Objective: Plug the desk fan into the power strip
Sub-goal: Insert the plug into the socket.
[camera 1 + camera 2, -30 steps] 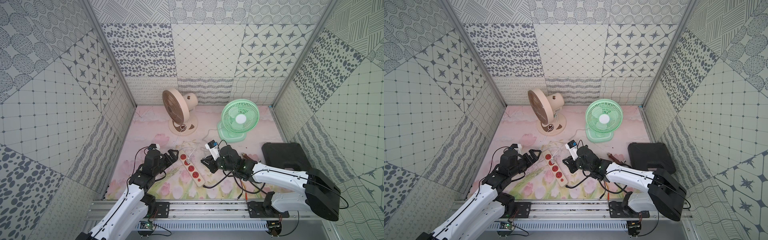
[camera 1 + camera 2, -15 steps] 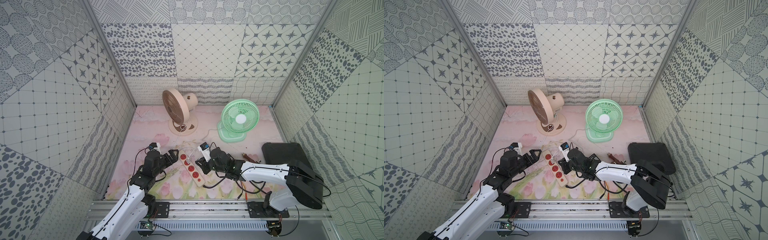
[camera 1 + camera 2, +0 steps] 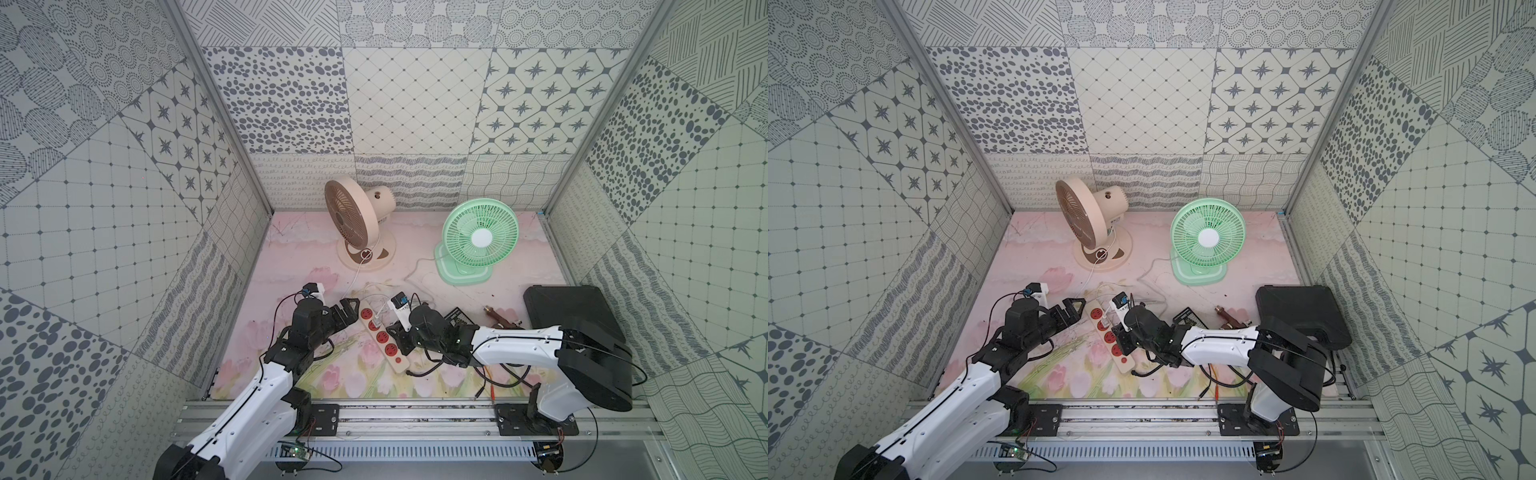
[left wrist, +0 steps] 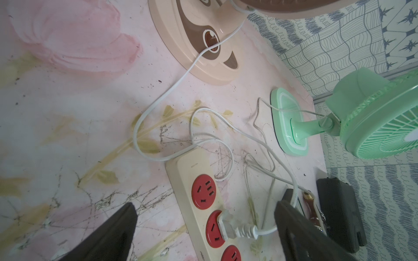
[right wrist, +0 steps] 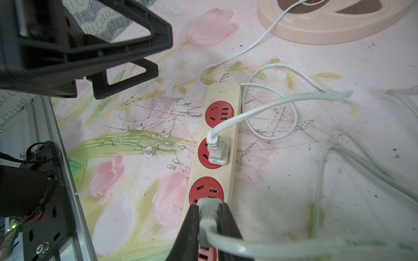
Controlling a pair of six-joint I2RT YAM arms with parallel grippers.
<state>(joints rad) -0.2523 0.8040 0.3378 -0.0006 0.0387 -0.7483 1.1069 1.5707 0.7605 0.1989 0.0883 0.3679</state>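
Floral tabletop [image 3: 291, 286] carries the power strip [image 3: 382, 332] at the front, between both arms. Clamped on a pale plug [image 5: 207, 211], the right pincer [image 5: 209, 217] hovers at the third socket [image 5: 207, 191]; the left pincer [image 3: 348, 313] gapes wide beside the strip. Align prongs squarely, then press straight down.

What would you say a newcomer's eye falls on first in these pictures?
The green fan and beige fan standing at the back of the pink floral mat stand out first. Nearer the front lies the power strip with red sockets, a white plug seated in one. The right gripper pinches a grey plug at the next socket.
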